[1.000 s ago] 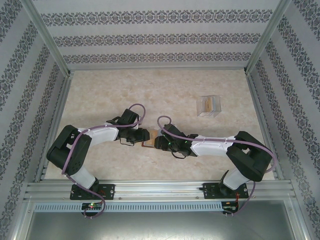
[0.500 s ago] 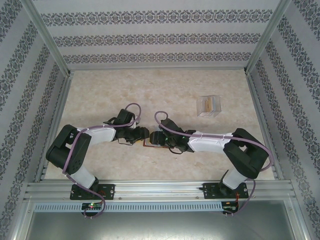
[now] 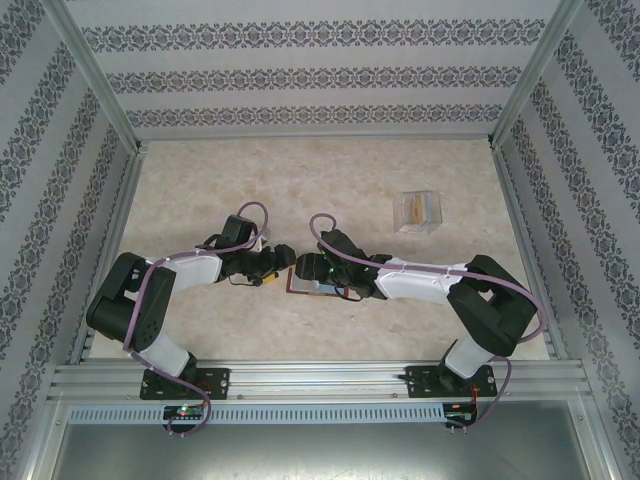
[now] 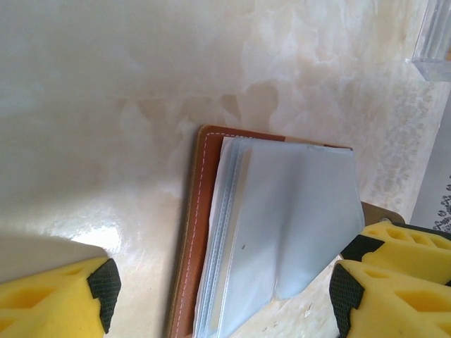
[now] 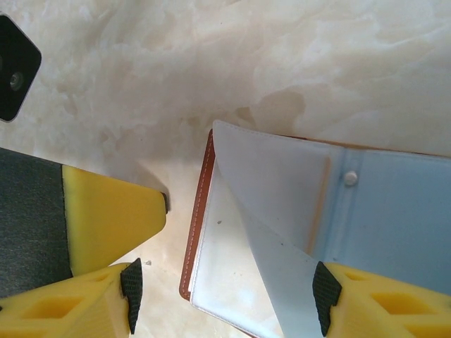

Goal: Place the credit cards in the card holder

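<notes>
The card holder [image 3: 312,289] is lying open and flat on the marble table [image 3: 200,190], its reddish-brown stitched edge on its left side and its clear sleeves [image 4: 282,218] fanning loosely upward. A blue-grey face [image 5: 402,211] is showing through them; whether it is a card cannot be told. The left gripper [image 4: 225,287] is straddling the card holder, jaws spread wide to either side and clamping nothing. The right gripper [image 5: 227,287] is standing over the card holder's left part, jaws likewise parted, one pad [image 5: 325,299] just beside a lifted sleeve. The clear box [image 3: 418,212] is sitting well beyond the card holder, to its right.
</notes>
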You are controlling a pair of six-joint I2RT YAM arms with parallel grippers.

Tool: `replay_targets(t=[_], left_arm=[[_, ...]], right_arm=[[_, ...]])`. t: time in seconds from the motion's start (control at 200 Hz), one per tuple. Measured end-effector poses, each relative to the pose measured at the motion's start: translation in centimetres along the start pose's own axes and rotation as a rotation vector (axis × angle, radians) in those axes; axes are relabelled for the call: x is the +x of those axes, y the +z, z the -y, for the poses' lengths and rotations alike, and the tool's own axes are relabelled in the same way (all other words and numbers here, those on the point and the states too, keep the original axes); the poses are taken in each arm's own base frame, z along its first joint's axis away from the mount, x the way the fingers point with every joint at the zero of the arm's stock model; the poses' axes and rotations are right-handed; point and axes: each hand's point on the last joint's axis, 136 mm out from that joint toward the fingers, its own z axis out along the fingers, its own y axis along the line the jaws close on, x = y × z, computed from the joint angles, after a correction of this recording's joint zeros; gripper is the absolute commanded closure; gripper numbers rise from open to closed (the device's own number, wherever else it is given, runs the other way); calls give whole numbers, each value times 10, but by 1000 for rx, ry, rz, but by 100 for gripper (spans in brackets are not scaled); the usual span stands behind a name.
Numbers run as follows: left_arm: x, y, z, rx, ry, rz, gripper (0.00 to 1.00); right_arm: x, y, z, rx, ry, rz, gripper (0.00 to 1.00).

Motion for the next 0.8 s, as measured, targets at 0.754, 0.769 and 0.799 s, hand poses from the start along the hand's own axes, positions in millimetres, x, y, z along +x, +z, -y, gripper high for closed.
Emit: replay_targets(t=[0.754, 0.769, 0.799], left_arm=[[1, 4, -7, -77, 81, 8, 29], [1, 4, -6, -79, 82, 8, 29], [1, 5, -6, -81, 82, 6, 29]], right_arm=[[0, -51, 62, 204, 63, 63, 31], [-4, -54, 62, 204, 63, 71, 31], [-12, -59, 63, 208, 61, 87, 31]])
